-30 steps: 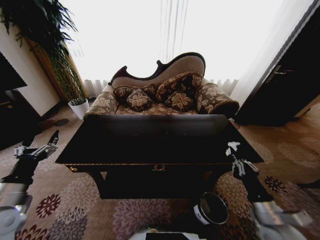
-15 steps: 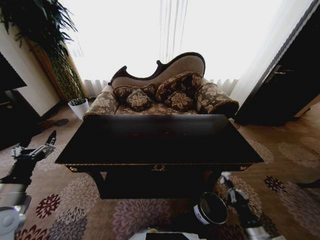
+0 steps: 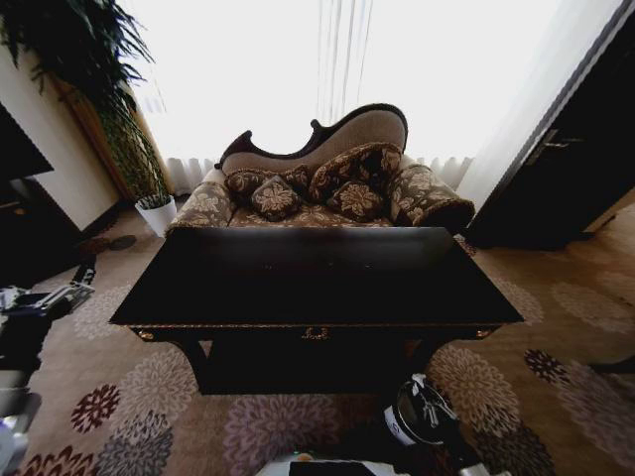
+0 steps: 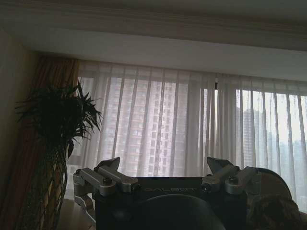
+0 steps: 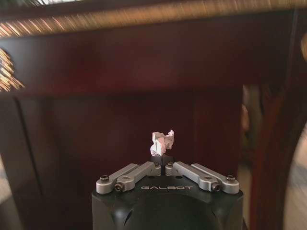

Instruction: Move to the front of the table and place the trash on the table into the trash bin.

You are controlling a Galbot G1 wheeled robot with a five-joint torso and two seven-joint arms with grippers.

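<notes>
The right gripper (image 3: pixel 429 405) is hanging low over the bin (image 3: pixel 418 415) on the carpet in front of the table (image 3: pixel 317 278), its fingers pinched together on a small white wad of trash (image 5: pixel 162 142). In its wrist view the wad is sticking up from the closed fingertips with the table's dark front panel beyond. It is carrying the wad there, I judge, so that a release drops it straight into the bin's mouth. The left gripper (image 3: pixel 60 296) is waiting out at the table's left corner, fingers spread apart, well clear of the work. The tabletop is looking bare. Behind it a sofa (image 3: pixel 327 183) is facing away from the window.
</notes>
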